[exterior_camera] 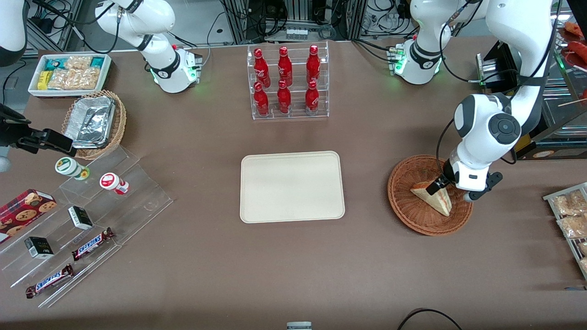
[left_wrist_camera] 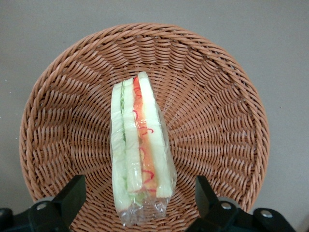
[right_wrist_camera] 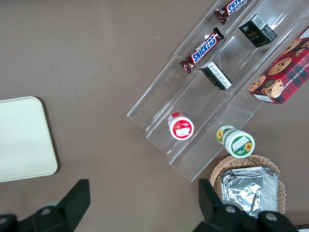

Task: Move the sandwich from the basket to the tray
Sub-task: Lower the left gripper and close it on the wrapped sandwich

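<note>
The clear-wrapped sandwich (exterior_camera: 434, 196) (left_wrist_camera: 139, 150) stands on edge in the reddish-brown wicker basket (exterior_camera: 408, 201) (left_wrist_camera: 217, 121), toward the working arm's end of the table. My gripper (exterior_camera: 439, 183) (left_wrist_camera: 140, 200) hangs low over the basket, open, with one finger on each side of the sandwich's wrapped end and a gap on both sides. The cream tray (exterior_camera: 292, 186) (right_wrist_camera: 21, 140) lies flat at the table's middle with nothing on it.
A clear rack of red bottles (exterior_camera: 288, 82) stands farther from the camera than the tray. Snack packets (exterior_camera: 571, 215) lie at the working arm's table edge. A stepped acrylic shelf with candy bars (exterior_camera: 91, 243) and a tan foil-tray basket (exterior_camera: 96, 121) sit toward the parked arm's end.
</note>
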You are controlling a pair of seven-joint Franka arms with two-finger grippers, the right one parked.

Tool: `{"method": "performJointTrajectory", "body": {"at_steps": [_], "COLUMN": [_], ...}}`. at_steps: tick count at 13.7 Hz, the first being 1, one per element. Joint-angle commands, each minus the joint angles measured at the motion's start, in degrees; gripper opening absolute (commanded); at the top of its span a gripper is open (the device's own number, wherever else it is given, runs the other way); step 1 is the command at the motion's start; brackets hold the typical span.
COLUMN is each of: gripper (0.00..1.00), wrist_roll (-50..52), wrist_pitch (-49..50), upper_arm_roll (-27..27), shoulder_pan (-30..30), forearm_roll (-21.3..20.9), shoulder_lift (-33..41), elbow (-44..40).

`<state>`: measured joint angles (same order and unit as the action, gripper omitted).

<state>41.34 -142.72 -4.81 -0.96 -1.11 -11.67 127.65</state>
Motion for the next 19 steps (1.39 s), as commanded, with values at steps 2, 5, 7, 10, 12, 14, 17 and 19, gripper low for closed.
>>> {"method": "performJointTrajectory", "body": {"at_steps": [2, 5, 7, 10, 12, 14, 17, 19], "gripper": [1.0, 1.0, 1.0, 0.55, 0.21, 0.11, 0.11, 0.11], "wrist_roll": [1.6, 1.6, 1.5, 1.6, 1.5, 1.4, 0.4, 0.3], "wrist_pitch": [-3.3, -4.0, -4.0, -3.9, -3.2, -2.3, 6.0, 12.8], "upper_arm_roll": [0.0, 0.0, 0.0, 0.0, 0.0, 0.0, 0.0, 0.0], "shoulder_pan": [0.2, 0.3, 0.6, 0.6, 0.6, 0.6, 0.6, 0.6], "forearm_roll": [-0.9, -0.9, -1.0, -0.9, -0.9, -0.9, -1.1, -1.1], "shoulder_lift": [-2.2, -3.2, -3.7, -4.2, -4.1, -3.9, -1.8, 0.0], "elbow": [0.2, 0.3, 0.3, 0.2, 0.1, -0.2, -3.2, -6.4]}}
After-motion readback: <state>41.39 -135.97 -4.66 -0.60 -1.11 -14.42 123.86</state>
